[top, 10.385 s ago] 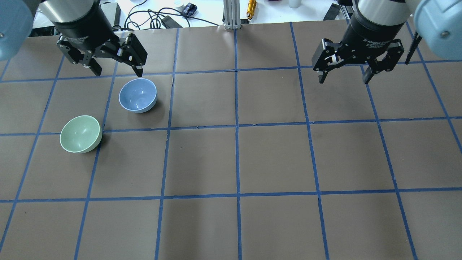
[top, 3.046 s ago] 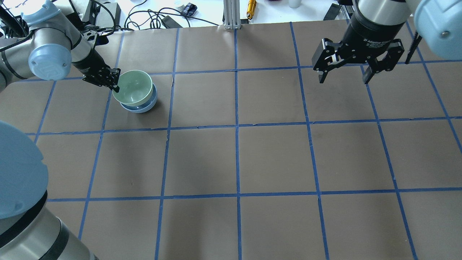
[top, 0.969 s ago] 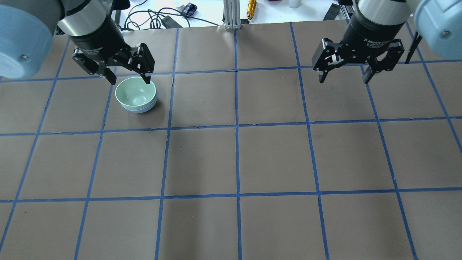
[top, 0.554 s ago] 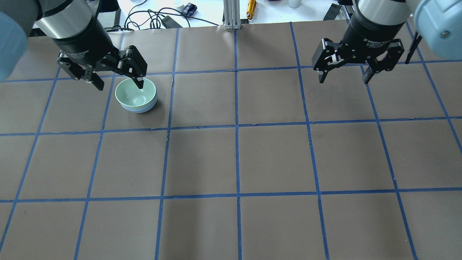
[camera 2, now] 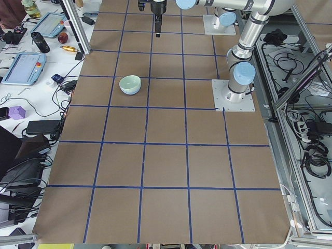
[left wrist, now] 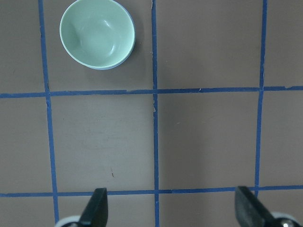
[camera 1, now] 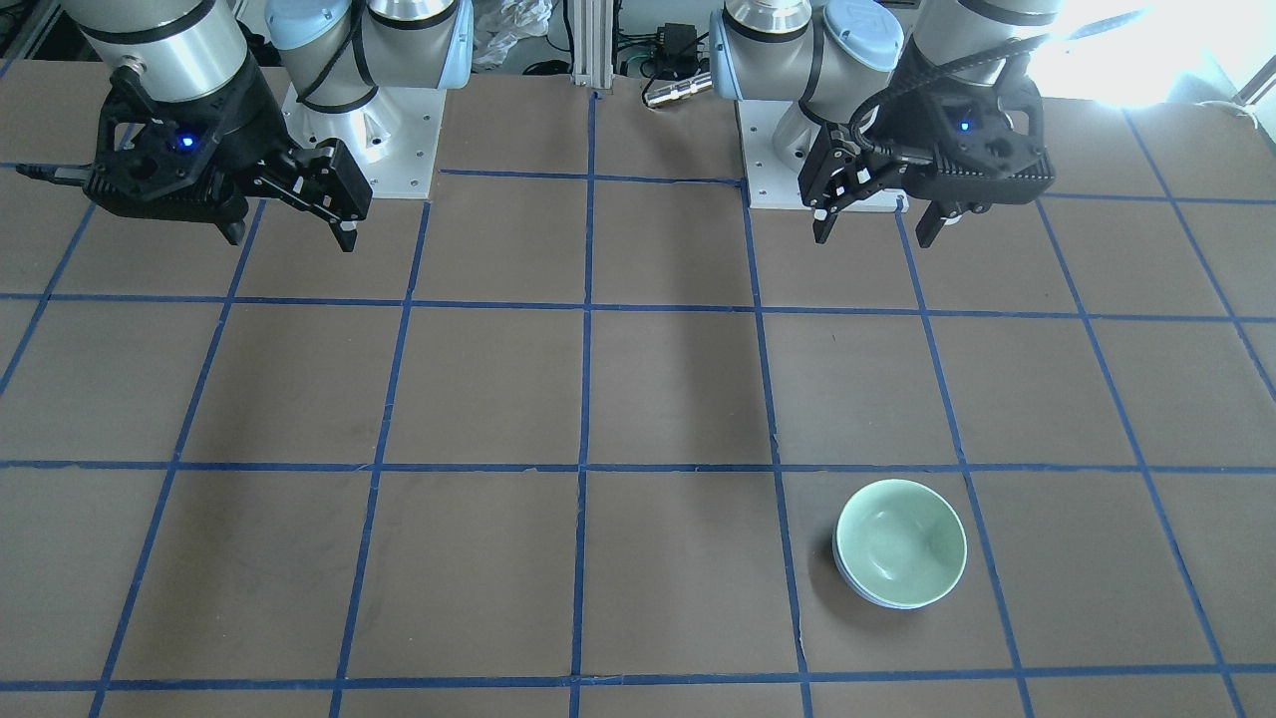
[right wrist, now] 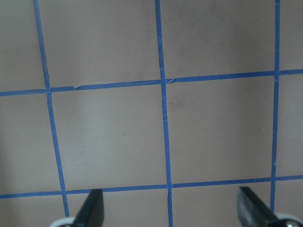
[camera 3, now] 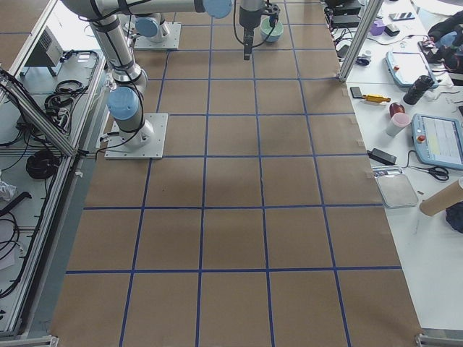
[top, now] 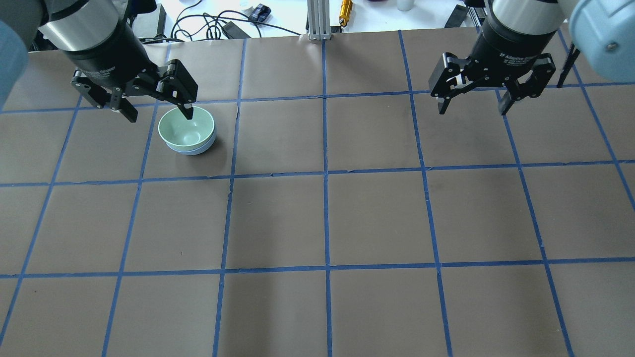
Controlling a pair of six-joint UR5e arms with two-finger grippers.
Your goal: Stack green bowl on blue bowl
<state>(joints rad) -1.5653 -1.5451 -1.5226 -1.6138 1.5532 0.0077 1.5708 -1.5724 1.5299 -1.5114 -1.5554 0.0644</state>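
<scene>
The pale mint-green bowl (top: pixel 184 129) sits upright, nested inside the periwinkle-blue bowl (top: pixel 199 149), of which only a thin edge shows beneath it. The stack stands on the brown table at the far left. It also shows in the front view, green bowl (camera 1: pixel 900 541) over blue bowl (camera 1: pixel 855 588), and in the left wrist view (left wrist: pixel 97 33). My left gripper (top: pixel 159 115) is open and empty. It hangs well above the table, beside the stack and apart from it. My right gripper (top: pixel 472 111) is open and empty, high at the far right.
The table (top: pixel 327 218) is brown paper with a grid of blue tape. An aluminium post (top: pixel 317 20), cables and a yellow tool (top: pixel 346 10) lie past its far edge. The arm bases (camera 1: pixel 369 130) stand at the robot's side.
Earlier the bowls stood apart. My left gripper set the green bowl into the blue one and let go. In the last second it has moved left, off the stack. The right arm has not moved.
</scene>
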